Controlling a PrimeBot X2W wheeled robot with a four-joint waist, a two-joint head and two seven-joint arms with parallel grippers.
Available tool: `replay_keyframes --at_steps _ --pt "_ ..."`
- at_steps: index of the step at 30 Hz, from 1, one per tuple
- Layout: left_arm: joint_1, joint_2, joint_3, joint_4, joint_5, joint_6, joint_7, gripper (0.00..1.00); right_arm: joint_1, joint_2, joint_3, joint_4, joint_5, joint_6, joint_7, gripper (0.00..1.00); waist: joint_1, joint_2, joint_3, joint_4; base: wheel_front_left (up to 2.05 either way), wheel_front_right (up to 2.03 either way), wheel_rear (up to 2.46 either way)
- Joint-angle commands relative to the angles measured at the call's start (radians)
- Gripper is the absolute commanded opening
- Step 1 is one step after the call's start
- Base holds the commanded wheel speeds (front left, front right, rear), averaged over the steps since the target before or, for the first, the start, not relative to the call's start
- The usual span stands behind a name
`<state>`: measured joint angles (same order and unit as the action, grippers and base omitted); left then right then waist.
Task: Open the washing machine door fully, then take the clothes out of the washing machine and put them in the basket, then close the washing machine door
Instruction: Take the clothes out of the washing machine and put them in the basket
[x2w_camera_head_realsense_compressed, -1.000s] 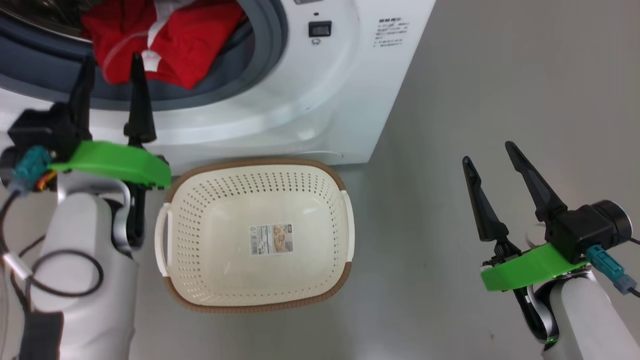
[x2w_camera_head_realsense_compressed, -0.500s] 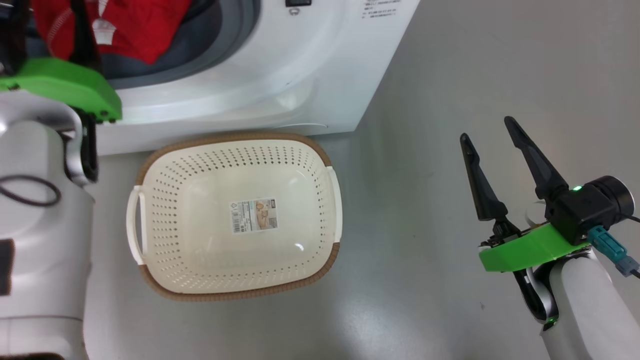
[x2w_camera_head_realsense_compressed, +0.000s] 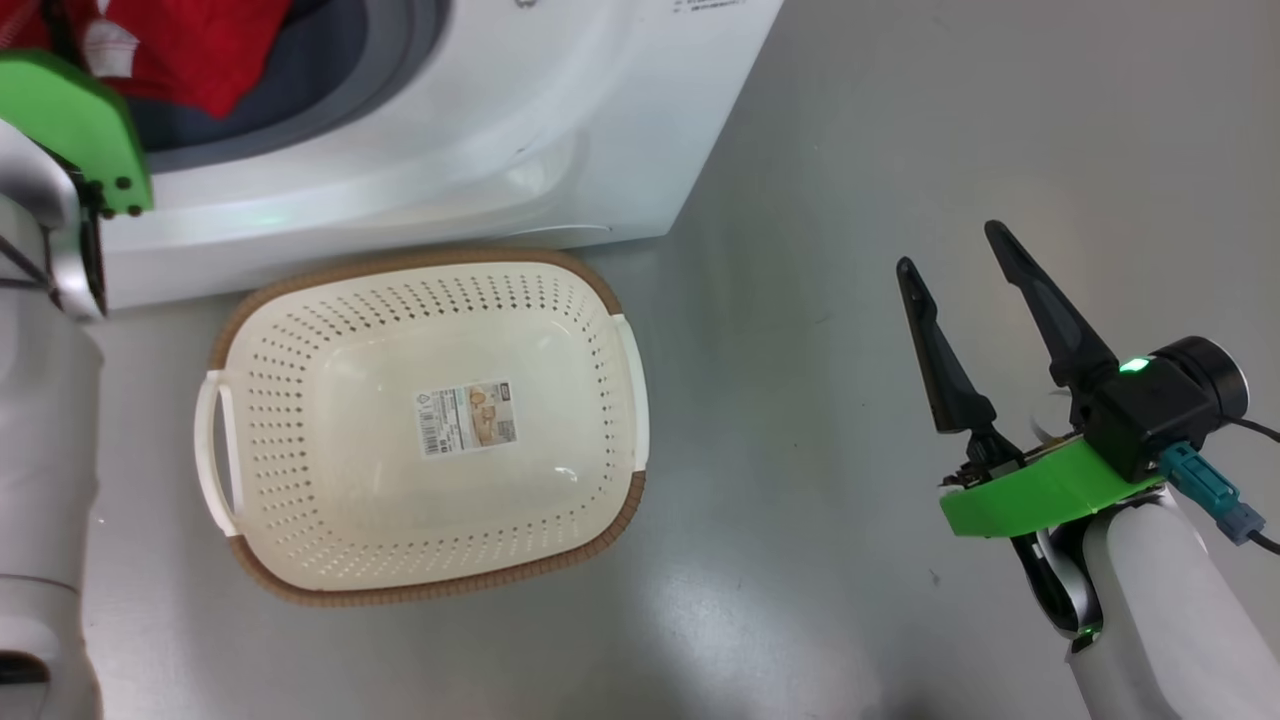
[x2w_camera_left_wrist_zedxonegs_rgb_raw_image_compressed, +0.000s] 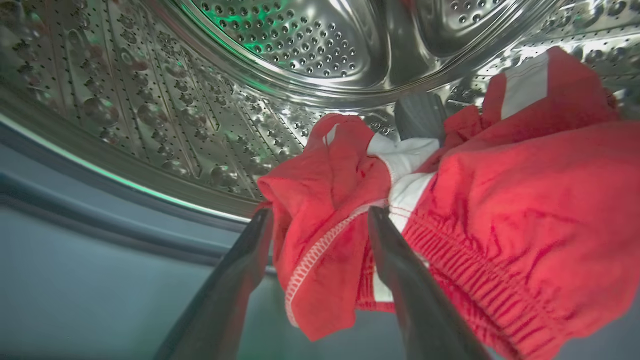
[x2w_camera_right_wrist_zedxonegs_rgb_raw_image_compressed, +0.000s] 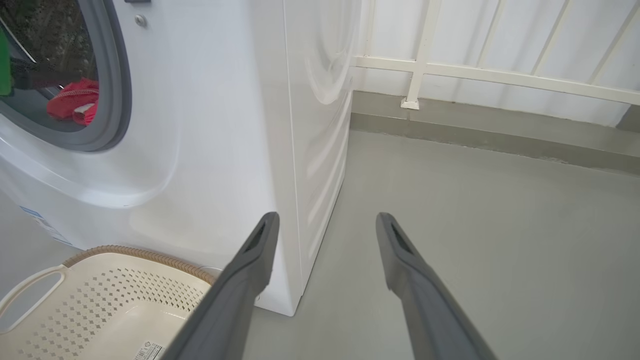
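**Op:** L gripper (x2w_camera_left_wrist_zedxonegs_rgb_raw_image_compressed: 320, 212), status?

**Tech:** Jaws released, spread wide. Fingers reach into the washer (x2w_camera_head_realsense_compressed: 450, 130) opening and point at the drum (x2w_camera_left_wrist_zedxonegs_rgb_raw_image_compressed: 280, 45). One red fold of the clothes (x2w_camera_left_wrist_zedxonegs_rgb_raw_image_compressed: 500, 200), w/ a white-stitched hem, hangs between the two fingers. Not clamped. Pad contact w/ fabric: cannot tell.

**Op:** Clothes, posn?

**Tech:** Bunched low at the drum front, spilling onto the grey seal (x2w_camera_right_wrist_zedxonegs_rgb_raw_image_compressed: 120, 75). Red fabric w/ white parts. Gathered elastic band sits to the right in the L wrist view. A dark grey drum paddle shows just behind the bundle.

**Op:** Basket (x2w_camera_head_realsense_compressed: 400, 262)?

**Tech:** Upright on the floor (x2w_camera_head_realsense_compressed: 900, 120), just beside the washer's front base and below the opening. Brown rim, white handles on both sides. Paper label (x2w_camera_head_realsense_compressed: 468, 417) on the bottom is in plain sight.

**Op:** R gripper (x2w_camera_head_realsense_compressed: 948, 245)?

**Tech:** Jaws released, wide, grasping nothing. Hovers over bare floor to the right of washer and basket, well apart from both. In the R wrist view its fingers frame the washer's front corner. A white railing (x2w_camera_right_wrist_zedxonegs_rgb_raw_image_compressed: 500, 77) runs along the far wall.

**Op:** L arm in head view?

**Tech:** Pale forearm and green bracket (x2w_camera_head_realsense_compressed: 70, 120) at the upper-left edge, against the washer front.
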<state>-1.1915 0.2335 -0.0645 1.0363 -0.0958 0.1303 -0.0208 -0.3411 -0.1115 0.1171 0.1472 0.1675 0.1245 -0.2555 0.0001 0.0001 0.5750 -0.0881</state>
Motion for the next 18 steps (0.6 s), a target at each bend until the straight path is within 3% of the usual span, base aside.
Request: replay_keyframes --at_steps 1,18 --pt "-0.018 0.058 0.008 -0.013 0.015 0.012 0.007 1.0 -0.004 0.004 0.025 -0.027 0.004 0.006 -0.006 1.0 -0.0001 -0.0001 0.008 -0.007 0.0 0.0 0.0" --pt "-0.061 0.123 -0.058 0.06 0.061 0.047 0.131 1.0 -0.017 0.022 0.051 -0.021 0.015 0.006 -0.006 1.0 -0.0001 -0.0001 0.057 -0.039 0.0 0.0 0.0"
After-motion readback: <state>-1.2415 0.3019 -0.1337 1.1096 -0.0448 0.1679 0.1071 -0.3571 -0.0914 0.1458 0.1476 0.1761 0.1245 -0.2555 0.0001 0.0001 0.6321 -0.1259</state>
